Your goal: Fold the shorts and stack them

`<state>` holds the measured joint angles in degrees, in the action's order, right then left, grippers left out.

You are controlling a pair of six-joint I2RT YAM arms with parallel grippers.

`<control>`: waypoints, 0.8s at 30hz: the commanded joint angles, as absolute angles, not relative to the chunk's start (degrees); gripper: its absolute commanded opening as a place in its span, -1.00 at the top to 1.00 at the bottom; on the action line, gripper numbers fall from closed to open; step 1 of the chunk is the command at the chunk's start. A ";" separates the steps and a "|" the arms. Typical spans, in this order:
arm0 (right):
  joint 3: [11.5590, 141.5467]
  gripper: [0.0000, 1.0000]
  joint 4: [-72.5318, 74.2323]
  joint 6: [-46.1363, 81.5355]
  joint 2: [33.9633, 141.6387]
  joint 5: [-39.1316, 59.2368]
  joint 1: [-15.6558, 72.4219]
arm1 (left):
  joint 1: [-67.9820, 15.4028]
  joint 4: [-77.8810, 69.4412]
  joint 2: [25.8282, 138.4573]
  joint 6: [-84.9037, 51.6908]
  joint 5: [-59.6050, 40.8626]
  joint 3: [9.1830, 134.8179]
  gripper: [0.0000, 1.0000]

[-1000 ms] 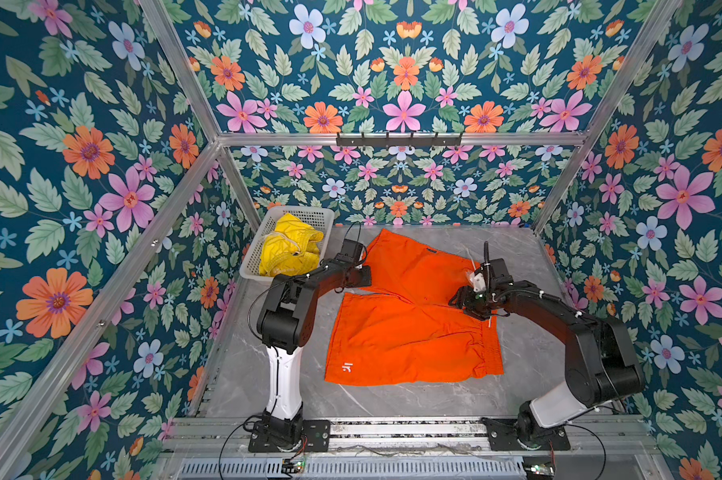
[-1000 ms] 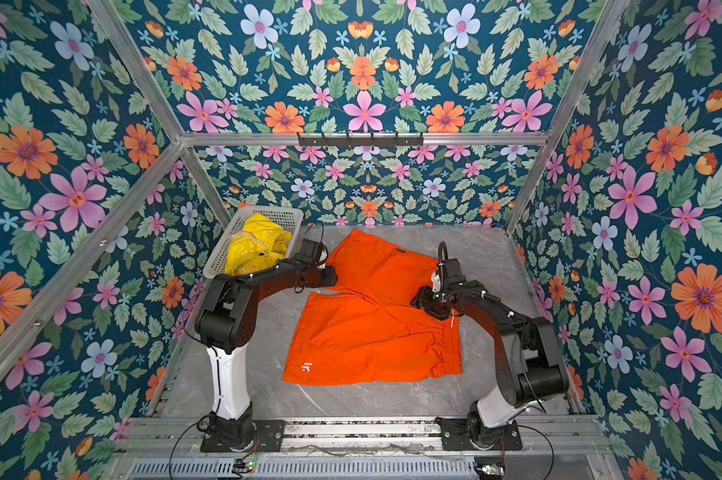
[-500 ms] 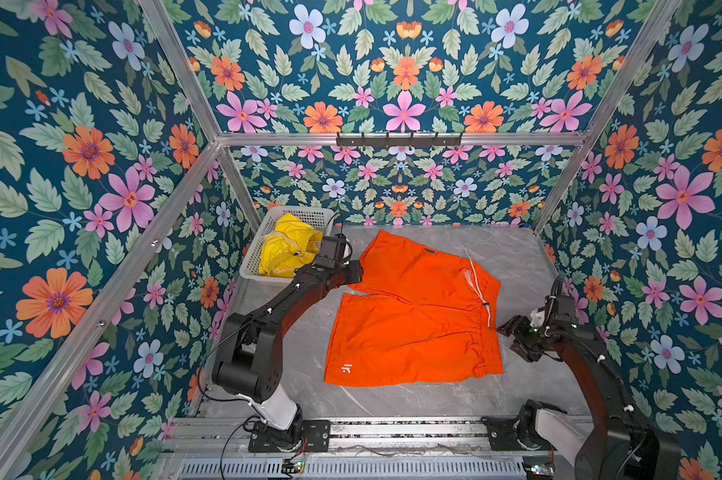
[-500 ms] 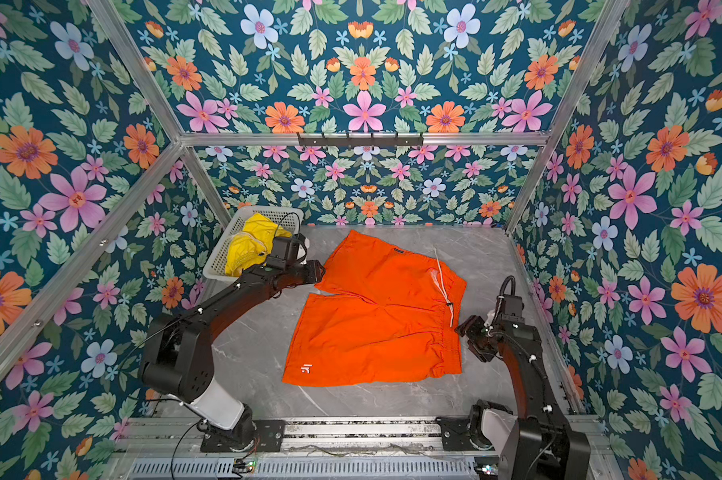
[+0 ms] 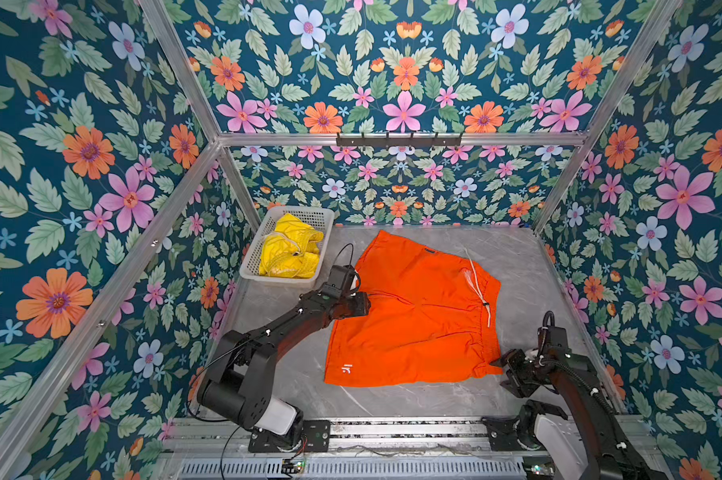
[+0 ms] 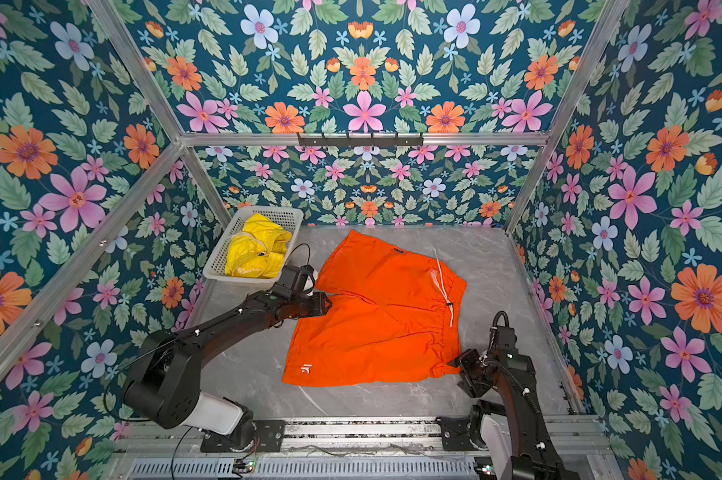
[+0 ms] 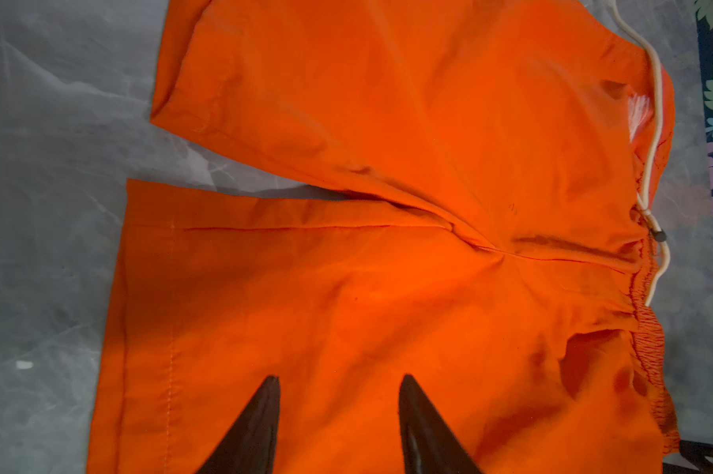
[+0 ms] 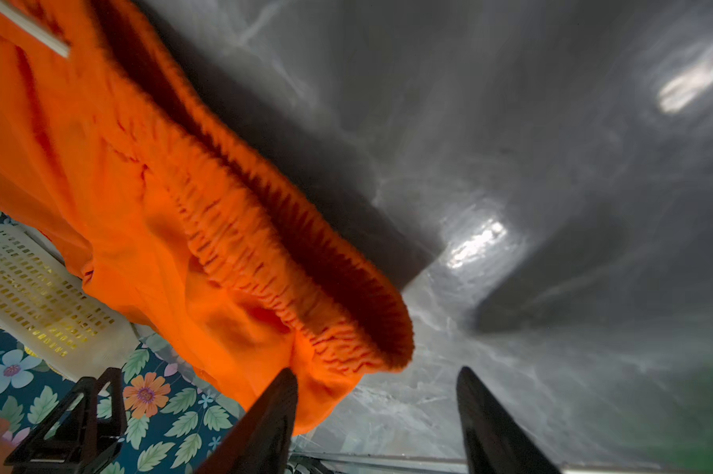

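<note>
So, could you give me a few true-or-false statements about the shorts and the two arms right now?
1. The orange shorts lie spread out on the table. True.
2. The yellow shorts are folded on top of the orange pair. False: they sit bunched in the white basket.
3. The jaws of the left arm are clamped on orange fabric. False: they stand apart over it, gripping nothing.
4. The jaws of the right arm are open beside a waistband corner. True.
5. A whitish drawstring lies across the orange shorts. True.
</note>
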<state>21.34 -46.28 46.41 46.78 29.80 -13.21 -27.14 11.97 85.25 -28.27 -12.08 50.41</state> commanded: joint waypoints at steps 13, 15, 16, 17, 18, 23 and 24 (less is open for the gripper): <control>19.00 0.52 -28.19 48.83 51.39 31.03 -13.14 | -27.34 10.28 82.81 -31.08 -13.83 48.61 0.01; 19.72 0.79 -29.36 48.60 50.51 31.35 -13.01 | -27.33 12.49 80.58 -33.06 -14.32 47.86 0.00; 19.93 0.84 -30.01 48.59 49.86 31.38 -12.87 | -27.35 13.48 78.90 -34.58 -14.83 46.99 -0.01; 19.95 0.84 -30.48 48.60 49.32 31.29 -12.69 | -27.44 14.43 77.48 -36.06 -15.18 46.07 -0.02; 19.95 0.86 -30.90 48.92 48.67 31.08 -12.35 | -27.42 15.82 75.69 -37.94 -15.72 45.03 -0.02; 20.10 0.88 -30.53 50.97 47.99 29.69 -8.91 | -27.42 26.47 67.92 -48.42 -15.32 40.66 -0.07; 20.31 0.88 -30.46 51.31 48.07 29.26 -7.91 | -27.42 28.61 66.31 -50.73 -15.49 39.87 -0.10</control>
